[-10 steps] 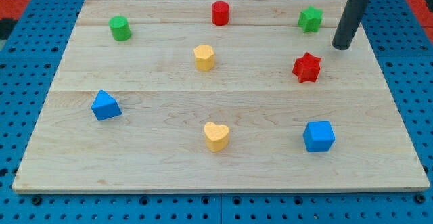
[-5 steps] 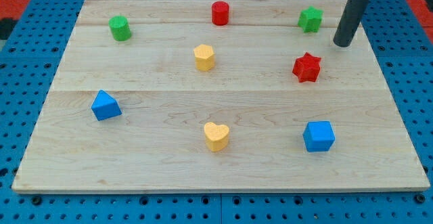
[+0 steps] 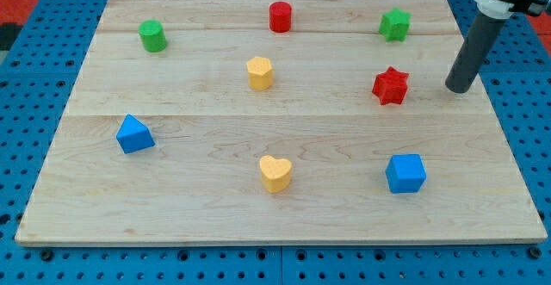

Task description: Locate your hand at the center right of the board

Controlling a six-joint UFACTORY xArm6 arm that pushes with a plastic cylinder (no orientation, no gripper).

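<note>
Seen from the one camera: my tip (image 3: 459, 88) down on the wooden board (image 3: 215, 212) near its right edge, about level with the red star block (image 3: 390, 85), just to that block's right and apart from it; no fingers on the rod, so nothing held. Green star-like block (image 3: 395, 24) up and to the view's left of the tip, well clear. Red cylinder (image 3: 280, 16) at the view's top centre, green cylinder (image 3: 153, 36) at top left. Yellow block (image 3: 259, 72) of unclear shape left of the red star; yellow heart block (image 3: 275, 173) lower centre. Blue pyramid-like block (image 3: 134, 134) at the view's left, blue cube (image 3: 405, 173) lower right, below the tip and well apart from it
</note>
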